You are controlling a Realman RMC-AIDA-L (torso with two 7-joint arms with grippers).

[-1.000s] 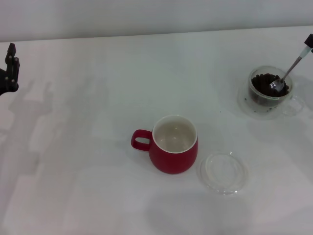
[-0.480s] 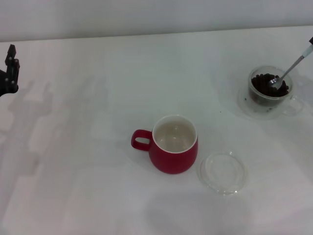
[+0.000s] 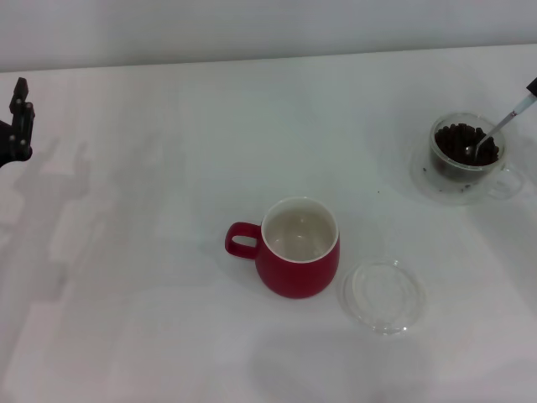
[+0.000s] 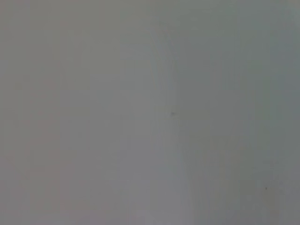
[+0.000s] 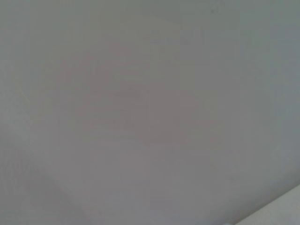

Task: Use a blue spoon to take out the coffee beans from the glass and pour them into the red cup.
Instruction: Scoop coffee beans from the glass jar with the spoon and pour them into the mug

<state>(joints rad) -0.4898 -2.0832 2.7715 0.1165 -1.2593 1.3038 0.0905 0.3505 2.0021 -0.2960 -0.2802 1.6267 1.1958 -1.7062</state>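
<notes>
The glass (image 3: 464, 158) stands at the far right of the white table, holding a heap of coffee beans (image 3: 460, 138). The blue spoon (image 3: 503, 122) leans in it, its metal bowl among the beans and its pale handle rising to the right edge of the head view. Only a dark tip of my right gripper (image 3: 532, 86) shows there, shut on the handle end. The red cup (image 3: 299, 248) stands in the middle, its white inside empty and its handle pointing left. My left gripper (image 3: 17, 122) is parked at the far left edge. Both wrist views show only blank grey.
A flat shallow clear glass dish (image 3: 383, 295) lies just right of the red cup, toward the front. The table's far edge meets a pale wall at the back.
The spoon's handle end and the right gripper tip have dropped slightly at the right edge. The spoon's bowl stays in the glass. The left arm has not moved.
</notes>
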